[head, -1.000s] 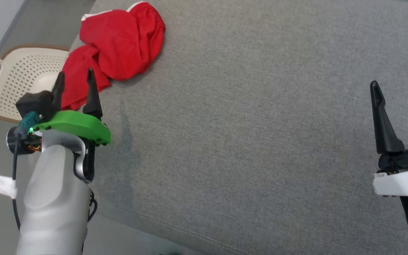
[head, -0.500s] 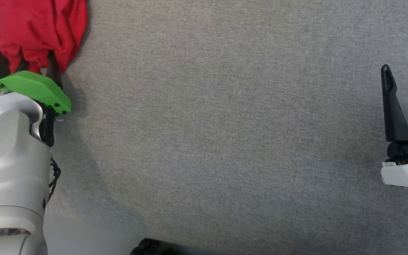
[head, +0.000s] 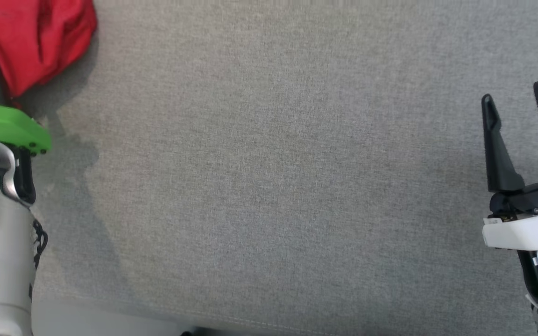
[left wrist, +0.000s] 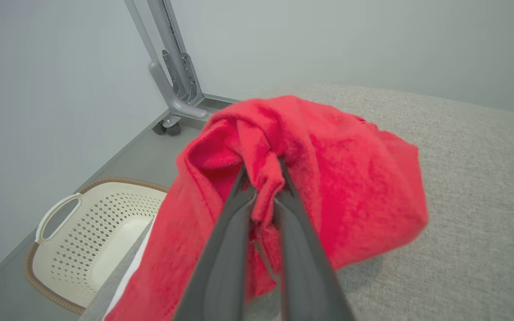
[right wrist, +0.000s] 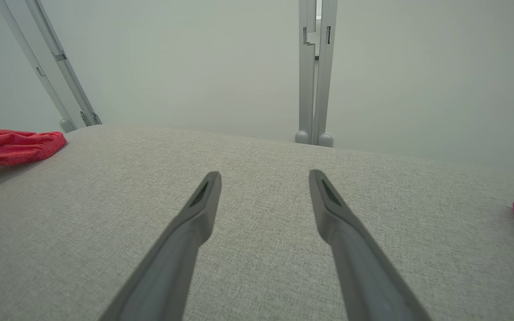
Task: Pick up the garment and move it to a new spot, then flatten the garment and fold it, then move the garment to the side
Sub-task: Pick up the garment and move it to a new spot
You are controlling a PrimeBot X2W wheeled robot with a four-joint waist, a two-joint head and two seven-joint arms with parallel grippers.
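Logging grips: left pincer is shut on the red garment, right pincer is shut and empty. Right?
No: the right pincer is open and empty, as the right wrist view shows. The left pincer is shut on the red garment.

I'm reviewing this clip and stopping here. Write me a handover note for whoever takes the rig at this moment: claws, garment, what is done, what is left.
Left claw: shut on a fold of the red garment.
Right claw: open, holding nothing, over the bare grey padded surface.
Garment: bunched at the surface's left edge, one part drooping over the edge towards the basket on the floor.
Done: the grasp is made.
Left: carry the garment to a new spot, probably the open middle of the surface, then flatten it, fold it and move it to the side.
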